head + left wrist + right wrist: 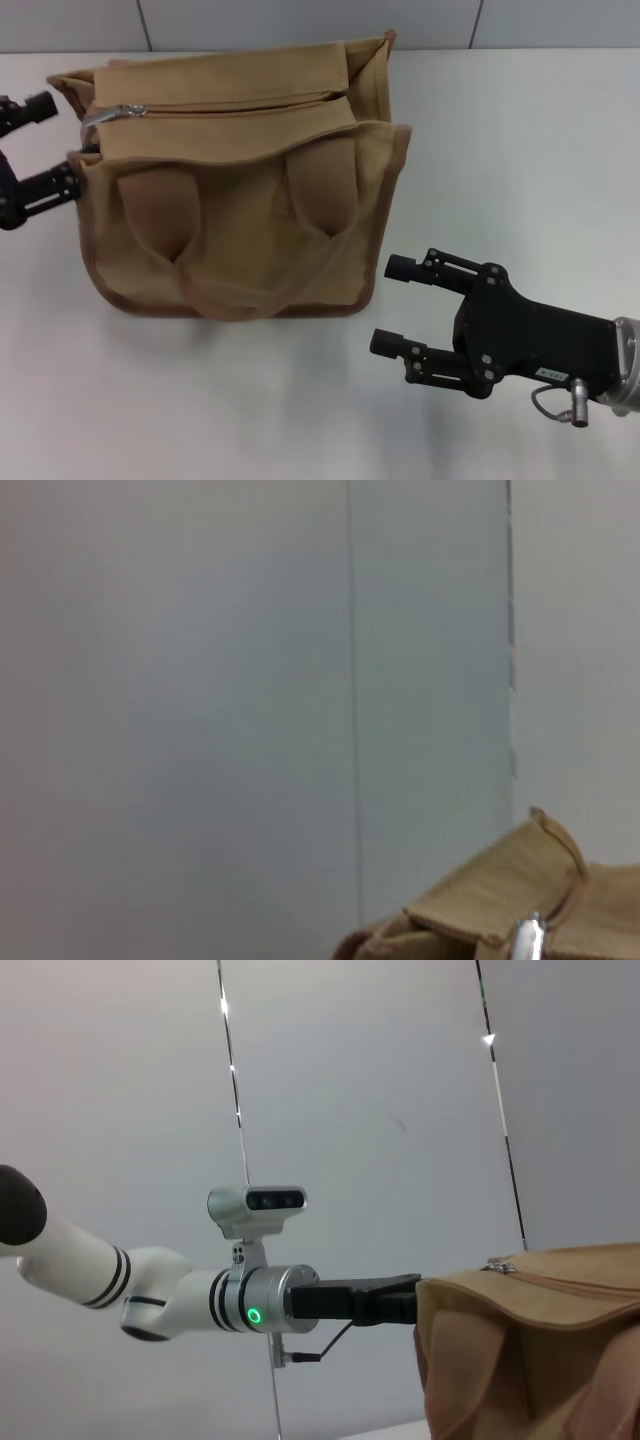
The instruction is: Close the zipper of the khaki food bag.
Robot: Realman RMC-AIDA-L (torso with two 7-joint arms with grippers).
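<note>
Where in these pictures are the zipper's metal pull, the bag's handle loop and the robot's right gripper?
Zipper pull (100, 116): head view, on the silver tab.
Handle loop (250, 296): head view, on the loop's lowest curve, on the bag's front.
Right gripper (396, 306): head view, midway between its open jaws.

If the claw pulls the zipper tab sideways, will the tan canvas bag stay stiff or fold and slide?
The boxy tan canvas bag probably gives: its front panel shows soft folds and its looped handle droops. It may also slide, resting free on the smooth white table. The left claw, open at its end beside the small silver pull tab, could brace it.
</note>
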